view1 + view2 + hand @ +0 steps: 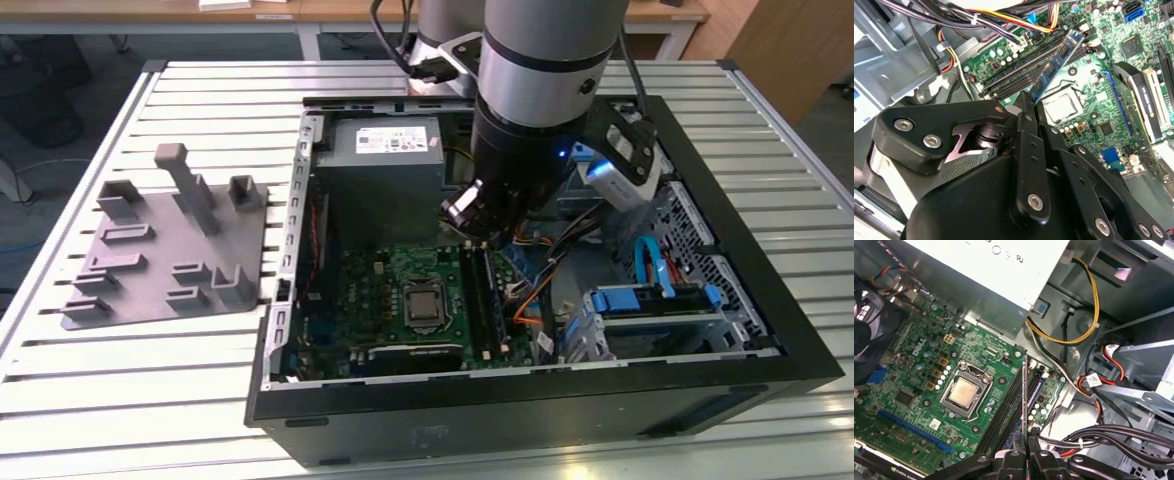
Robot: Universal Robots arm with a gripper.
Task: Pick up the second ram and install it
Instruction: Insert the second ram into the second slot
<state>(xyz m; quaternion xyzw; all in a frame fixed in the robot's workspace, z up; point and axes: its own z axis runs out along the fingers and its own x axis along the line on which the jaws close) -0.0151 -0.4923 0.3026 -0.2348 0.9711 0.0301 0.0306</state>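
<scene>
The second ram [1025, 400] is clamped between the jaws of the gripper [1026, 455] by one short end. It reaches straight out from them, edge-on in the first wrist view, with its bluish face [1056, 62] showing in the second wrist view. Below the jaws lie the dark memory slots [1004, 420], and the stick runs at an angle to them. I cannot tell whether its lower edge touches a slot or hangs just above.

The main risk, as I judge it, is pressing down while the stick is out of line. Held by one end only, it could pivot in the jaws. One corner would then enter first and jam, or the edge would land on the ridge between two slots. A notch that does not meet the slot's key would also stop it, and more force could bend the board [919, 405].

The cable bundle [1094, 440] lies just beside the jaws, on the side away from the processor [965, 392]. It could snag a finger or be pushed across the slots.
</scene>
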